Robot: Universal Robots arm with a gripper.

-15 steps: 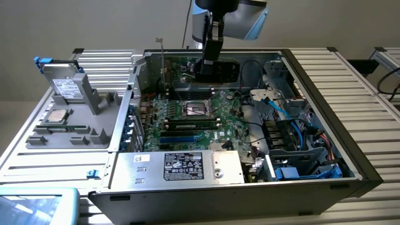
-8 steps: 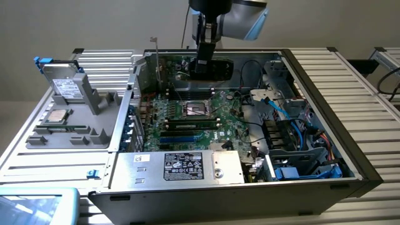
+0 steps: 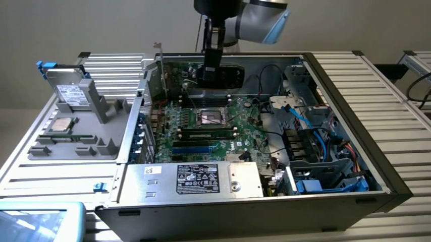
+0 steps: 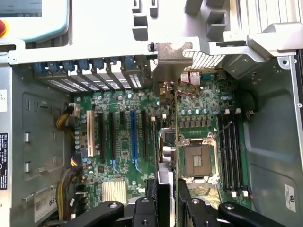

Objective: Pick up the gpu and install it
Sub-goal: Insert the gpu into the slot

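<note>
Hard drive first: it stands on edge in the grey fixture tray near the table's edge at the exterior view's left. It is not my part, so I leave it.

Beside the tray the open case lies with its motherboard facing up.

Over the motherboard's far edge hangs the gripper, its fingers pinched onto the gpu. The card is upright, with its black cooler showing in the exterior view.

From the wrist I see the gpu edge-on, running from between the fingers of the gripper toward the case's rear wall. Its silver bracket hangs raised, past the end of the row of slot covers there. The card lies between the expansion slots and the CPU socket.

I judge the pick-up done and the install step in hand. The connector edge has not yet reached a slot. As I read it, this step calls for the card's lower edge square over one slot, the bracket in its rear opening, and straight pressure without tilt.

At the case's edge on the exterior view's right, blue cables lie well apart from the card.
</note>
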